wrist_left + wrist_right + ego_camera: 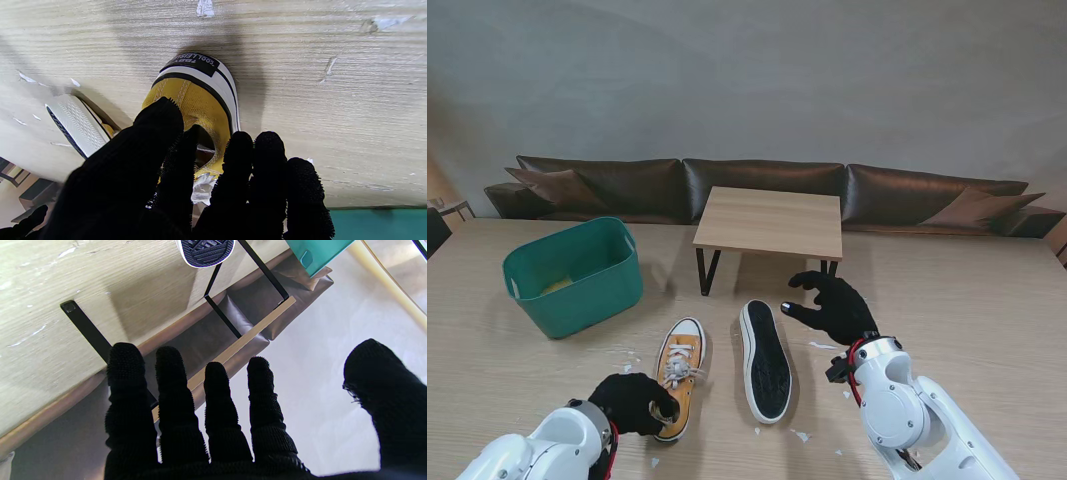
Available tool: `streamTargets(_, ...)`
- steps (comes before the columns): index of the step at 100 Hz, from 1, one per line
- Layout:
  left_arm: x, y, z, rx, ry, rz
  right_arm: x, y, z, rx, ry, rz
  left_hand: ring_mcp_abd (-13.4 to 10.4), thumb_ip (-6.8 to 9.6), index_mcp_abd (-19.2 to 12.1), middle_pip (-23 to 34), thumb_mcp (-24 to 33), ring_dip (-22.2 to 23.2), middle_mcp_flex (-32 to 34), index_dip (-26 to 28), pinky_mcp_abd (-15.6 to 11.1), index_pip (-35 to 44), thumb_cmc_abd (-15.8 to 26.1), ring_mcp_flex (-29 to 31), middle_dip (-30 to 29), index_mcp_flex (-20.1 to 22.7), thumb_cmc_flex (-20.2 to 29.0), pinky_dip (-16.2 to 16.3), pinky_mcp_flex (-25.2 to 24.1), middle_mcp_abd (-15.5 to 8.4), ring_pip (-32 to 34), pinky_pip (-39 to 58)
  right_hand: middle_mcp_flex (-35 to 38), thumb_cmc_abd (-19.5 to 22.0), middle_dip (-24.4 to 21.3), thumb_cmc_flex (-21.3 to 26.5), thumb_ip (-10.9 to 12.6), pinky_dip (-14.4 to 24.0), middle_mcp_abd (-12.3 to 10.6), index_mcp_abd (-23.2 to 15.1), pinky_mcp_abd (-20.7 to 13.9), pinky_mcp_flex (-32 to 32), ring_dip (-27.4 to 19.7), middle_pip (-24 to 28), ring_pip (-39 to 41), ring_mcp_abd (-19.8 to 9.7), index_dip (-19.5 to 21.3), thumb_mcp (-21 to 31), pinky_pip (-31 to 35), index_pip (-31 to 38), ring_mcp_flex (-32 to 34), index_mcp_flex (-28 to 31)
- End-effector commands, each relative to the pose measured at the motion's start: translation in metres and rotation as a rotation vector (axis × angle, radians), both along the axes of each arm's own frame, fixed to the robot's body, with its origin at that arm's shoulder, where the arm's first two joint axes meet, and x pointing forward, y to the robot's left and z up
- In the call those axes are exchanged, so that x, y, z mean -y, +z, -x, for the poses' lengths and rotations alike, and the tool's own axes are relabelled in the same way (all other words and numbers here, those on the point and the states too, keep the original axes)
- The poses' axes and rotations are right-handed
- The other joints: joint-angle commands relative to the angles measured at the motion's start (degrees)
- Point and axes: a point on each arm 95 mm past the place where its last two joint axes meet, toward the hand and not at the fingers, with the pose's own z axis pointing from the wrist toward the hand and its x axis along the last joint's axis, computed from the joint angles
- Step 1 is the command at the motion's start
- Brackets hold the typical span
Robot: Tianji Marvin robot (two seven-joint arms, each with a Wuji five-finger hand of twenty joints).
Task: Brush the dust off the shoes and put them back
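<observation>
The yellow shoe (679, 372) lies upright near the near edge of the tabletop (987, 300), toe pointing away, and the left hand is part open at its heel collar, not yet closed on it; in the left wrist view the fingers (240, 156) are seen open over the shoe's opening with the thumb over the heel canvas. The second shoe (764, 358) lies tipped over just beside it to the right, sole exposed, held by nothing. The right hand (835, 305) is spread wide and empty, beside that shoe's heel and apart from it.

No brush can be made out in any view, so how the dust is to be removed cannot be told. A pinch on the soft heel canvas is judged a weak one: if the yellow shoe is lifted by it, the toe may swing down and the shoe may slip free or knock the tipped shoe. Paper-like scraps (799, 435) are scattered around both shoes and may be dragged along by any sweep.

Room is limited at the far side by the small table (769, 222), whose black legs (708, 270) stand close behind the shoes, and on the left by the green bin (577, 275). Bare tabletop is left open to the right of the right hand and along the near edge between the two arms.
</observation>
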Motion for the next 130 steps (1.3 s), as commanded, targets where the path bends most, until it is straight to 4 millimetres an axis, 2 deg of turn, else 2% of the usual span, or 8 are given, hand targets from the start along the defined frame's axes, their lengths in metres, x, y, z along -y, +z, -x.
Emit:
streamTargets(1,0.001,-0.01,0.002,-0.019,0.001,-0.006,-0.002,-0.002,0.002,-0.019,0.011,-0.004,-0.8,-1.67,-1.8,1.6,1.9,1.3,-1.2,-0.3,-1.6,0.1,-3.0,-0.4,1.5,0.6,-0.2,1.7,0.7,-0.2,2.4,3.1,0.3,-1.6,0.2,0.5,-0.1,1.5,0.5,0.3,1.3,-16.0,0.4,-0.4,-0.2,0.0,1.0,1.3,-1.2,-0.6,0.6,0.4)
streamTargets(21,0.005,-0.021,0.0,-0.02,0.012,0.013,-0.002,-0.003,0.002,-0.025,0.01,-0.005,-1.3,-2.46,-3.8,4.5,2.8,3.2,-3.1,0.5,-2.5,3.3,-5.0,-2.0,5.1,2.4,4.1,3.7,-0.8,-0.4,5.0,3.1,0.3,-1.6,0.2,0.5,-0.2,1.5,0.6,0.5,1.3,-16.0,0.4,-0.3,-0.1,-0.1,1.0,1.3,-1.2,-0.5,0.6,0.5)
streamTargets(44,0.008,-0.02,0.002,-0.038,0.015,0.025,-0.001,-0.003,0.001,-0.029,0.007,-0.001,-1.6,-1.44,-3.5,5.7,-1.7,4.4,-1.9,-1.3,-2.6,14.4,-5.5,-1.9,18.7,3.5,9.1,5.2,-0.6,-0.8,6.3,2.8,0.1,-1.5,0.1,0.5,-0.2,1.6,0.8,0.7,1.3,-16.0,0.4,-0.3,-0.1,0.0,1.0,1.4,-1.2,-0.5,0.5,0.4)
streamTargets(55,0.007,-0.019,0.005,-0.051,0.009,-0.004,-0.002,-0.004,0.001,-0.032,0.009,0.0,-1.9,-1.74,-2.5,1.9,3.5,4.1,0.0,-1.1,-2.9,8.8,-4.5,-1.7,23.8,3.1,10.1,4.7,-0.1,-1.0,6.0,3.0,0.1,-1.5,0.1,0.5,-0.1,1.7,0.7,0.7,1.2,-16.0,0.4,-0.3,-0.1,0.0,1.0,1.4,-1.2,-0.5,0.5,0.4)
streamTargets(61,0.006,-0.019,0.005,-0.054,0.004,-0.022,-0.002,-0.004,0.001,-0.032,0.01,0.0,-1.7,-1.21,-1.9,-1.8,1.6,4.5,2.3,-0.9,-2.8,3.5,-4.2,-1.1,26.5,3.3,14.4,4.1,0.2,-1.4,5.5,3.1,0.1,-1.4,0.1,0.5,-0.1,1.7,0.7,0.8,1.2,-16.0,0.4,-0.3,-0.1,0.0,1.0,1.4,-1.2,-0.5,0.6,0.5)
streamTargets(77,0.007,-0.023,0.002,-0.06,-0.016,-0.055,-0.003,-0.005,0.002,-0.036,0.014,0.001,-0.4,-0.58,-1.7,-3.4,3.4,5.4,5.4,-3.0,-2.2,0.9,-2.4,3.5,25.5,4.3,19.8,3.2,2.4,-2.1,2.5,3.5,0.1,-1.4,0.1,0.5,-0.2,1.7,0.8,0.8,1.2,-16.0,0.4,-0.2,0.0,-0.1,1.0,1.4,-1.2,-0.5,0.6,0.5)
streamTargets(110,0.011,-0.024,0.003,-0.022,-0.042,-0.12,-0.004,-0.007,0.001,-0.043,0.01,0.001,-1.9,-0.92,-1.7,-2.6,4.3,3.3,10.4,-7.7,-0.2,1.4,-4.5,9.1,22.7,7.9,18.9,0.4,7.9,-3.7,3.6,5.9,-0.1,-1.3,0.1,0.5,-0.1,1.8,0.8,1.2,1.2,-16.0,0.4,-0.2,0.0,0.0,0.9,1.6,-1.1,-0.4,0.6,0.4)
streamTargets(130,0.011,-0.029,0.005,0.018,-0.034,-0.142,-0.005,-0.007,0.001,-0.043,0.01,0.001,-4.3,-2.45,-0.8,-3.4,6.1,-1.4,15.7,-9.7,1.5,20.8,-8.0,13.5,17.4,10.5,13.2,-4.7,12.8,-5.7,5.6,9.2,-0.1,-1.2,0.1,0.5,-0.1,1.8,0.8,1.4,1.2,-15.9,0.4,-0.1,0.1,0.1,0.9,1.7,-1.0,-0.3,0.6,0.5)
